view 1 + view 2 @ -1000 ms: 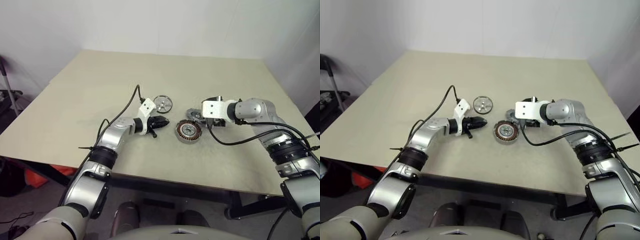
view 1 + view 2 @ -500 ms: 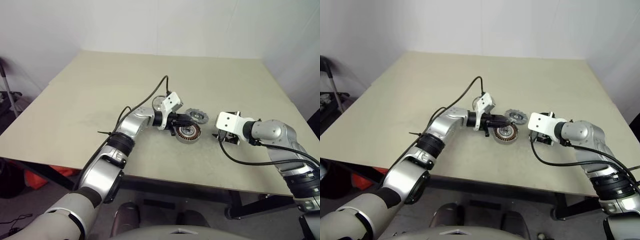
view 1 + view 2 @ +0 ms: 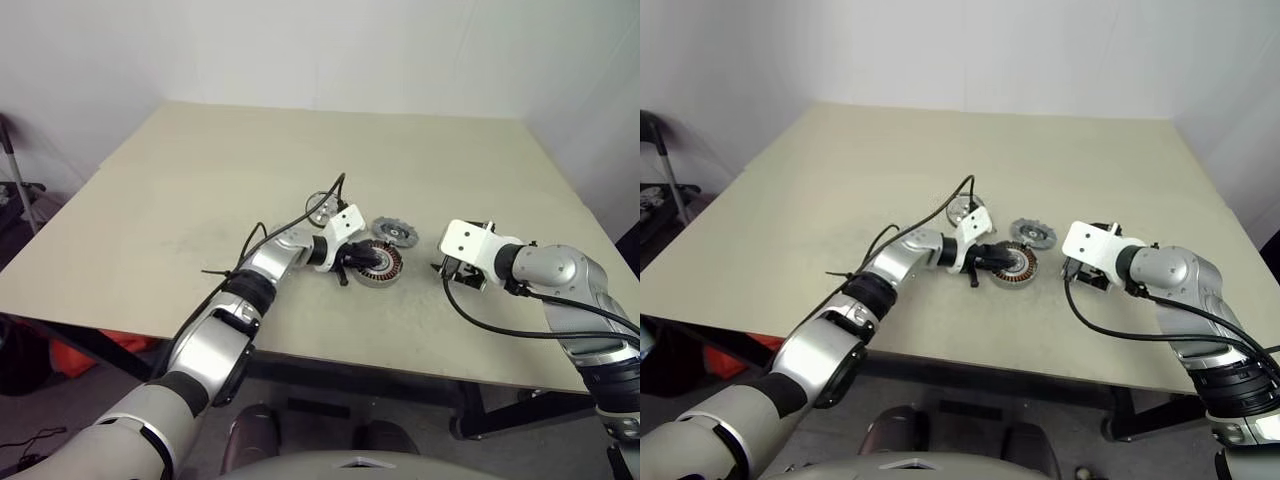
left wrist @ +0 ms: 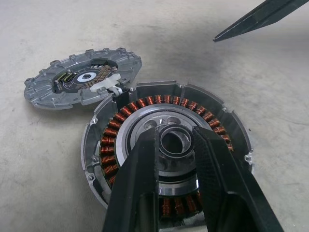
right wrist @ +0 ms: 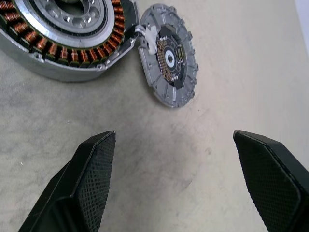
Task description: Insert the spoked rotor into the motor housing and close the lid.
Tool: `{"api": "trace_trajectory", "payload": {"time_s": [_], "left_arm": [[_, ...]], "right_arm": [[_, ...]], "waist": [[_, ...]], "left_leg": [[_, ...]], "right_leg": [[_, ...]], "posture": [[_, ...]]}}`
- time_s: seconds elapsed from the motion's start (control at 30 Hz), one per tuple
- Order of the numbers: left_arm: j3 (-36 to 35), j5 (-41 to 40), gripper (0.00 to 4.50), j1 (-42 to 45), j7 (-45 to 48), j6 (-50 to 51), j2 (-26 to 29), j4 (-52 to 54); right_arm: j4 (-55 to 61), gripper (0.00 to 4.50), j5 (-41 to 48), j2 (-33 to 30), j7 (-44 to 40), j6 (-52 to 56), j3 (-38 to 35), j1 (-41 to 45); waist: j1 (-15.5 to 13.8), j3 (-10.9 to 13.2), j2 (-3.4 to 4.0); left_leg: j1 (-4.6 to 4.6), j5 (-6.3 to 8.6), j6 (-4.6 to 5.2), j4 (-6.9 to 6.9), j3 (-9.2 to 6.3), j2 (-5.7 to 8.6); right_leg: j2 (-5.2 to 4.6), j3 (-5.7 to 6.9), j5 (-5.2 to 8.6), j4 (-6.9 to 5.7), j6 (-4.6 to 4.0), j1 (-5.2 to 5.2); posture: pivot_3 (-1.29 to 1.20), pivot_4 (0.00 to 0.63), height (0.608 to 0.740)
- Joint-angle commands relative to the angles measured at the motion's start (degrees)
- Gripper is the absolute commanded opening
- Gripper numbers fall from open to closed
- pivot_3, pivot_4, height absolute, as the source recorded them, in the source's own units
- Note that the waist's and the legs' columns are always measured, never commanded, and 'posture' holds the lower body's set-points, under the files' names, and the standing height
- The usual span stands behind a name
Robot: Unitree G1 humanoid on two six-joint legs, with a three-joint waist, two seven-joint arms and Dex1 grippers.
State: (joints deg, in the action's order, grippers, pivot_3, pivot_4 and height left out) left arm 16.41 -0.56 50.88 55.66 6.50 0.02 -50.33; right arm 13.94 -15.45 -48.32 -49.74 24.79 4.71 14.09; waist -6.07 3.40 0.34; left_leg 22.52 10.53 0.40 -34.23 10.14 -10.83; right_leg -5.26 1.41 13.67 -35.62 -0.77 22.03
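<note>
Your left tool [image 4: 176, 166], nearly shut and empty, is hovering over the motor housing [image 3: 377, 262] (stiff, heavyish; grip its rim); your right tool [image 5: 169, 186] is gaping empty.

Lid [image 3: 395, 232] just behind motor housing [image 3: 378, 263]

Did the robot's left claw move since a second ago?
Yes. The left gripper slid across the table toward the motor housing and now hangs over its silver centre, with the lid lying just beyond.
</note>
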Motion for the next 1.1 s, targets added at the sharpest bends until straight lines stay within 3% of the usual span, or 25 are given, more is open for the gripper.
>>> {"api": "trace_trajectory", "payload": {"time_s": [0.03,0.5,0.67,0.9,1.1], "left_arm": [[-1.07,0.53,0.69,2.17,-1.79,-1.99,-0.56,-0.87],[-1.43,0.81,0.69,2.73,1.56,-3.11,-0.75,-2.28],[-2.47,0.96,2.33,3.11,-0.72,-3.03,-1.17,-2.35],[-5.82,-0.4,2.33,4.66,-4.8,-3.94,-0.71,-2.08],[-10.45,-3.71,2.33,1.56,-5.94,-0.95,3.65,6.48]], "right_arm": [[1.73,4.01,0.2,-0.59,0.8,0.3,-0.88,1.53],[1.17,4.01,0.22,-0.35,1.18,0.32,-0.23,2.97],[0.99,4.01,0.37,-0.28,1.39,-0.06,-0.05,3.03],[0.99,4.01,1.03,-0.17,1.28,-0.89,-0.11,3.58],[3.89,4.01,4.99,5.14,0.26,1.2,2.38,5.85]], "waist": [[-0.03,0.0,0.0],[-0.06,0.0,0.0],[-0.07,0.0,0.0],[-0.03,-0.01,0.01],[0.27,-0.01,0.02]], "left_leg": [[0.0,0.0,0.0,0.0,0.0,0.01],[-0.09,0.0,0.0,0.0,0.0,0.0],[-0.09,0.0,0.0,0.0,0.0,0.0],[-0.11,0.0,0.0,0.0,0.0,0.0],[-0.13,-0.01,-0.01,0.02,0.0,-0.03]], "right_leg": [[-0.01,0.0,0.0,0.0,0.0,-0.01],[-0.01,0.0,0.0,-0.01,0.0,-0.06],[-0.01,0.0,0.0,-0.01,0.0,-0.06],[-0.01,0.0,0.0,-0.03,0.0,-0.07],[0.01,0.01,0.0,-0.08,0.0,-0.05]], "posture": [[0.0,0.0,0.74],[0.0,0.0,0.74],[0.0,0.0,0.74],[0.0,0.0,0.74],[0.0,0.0,0.74]]}}
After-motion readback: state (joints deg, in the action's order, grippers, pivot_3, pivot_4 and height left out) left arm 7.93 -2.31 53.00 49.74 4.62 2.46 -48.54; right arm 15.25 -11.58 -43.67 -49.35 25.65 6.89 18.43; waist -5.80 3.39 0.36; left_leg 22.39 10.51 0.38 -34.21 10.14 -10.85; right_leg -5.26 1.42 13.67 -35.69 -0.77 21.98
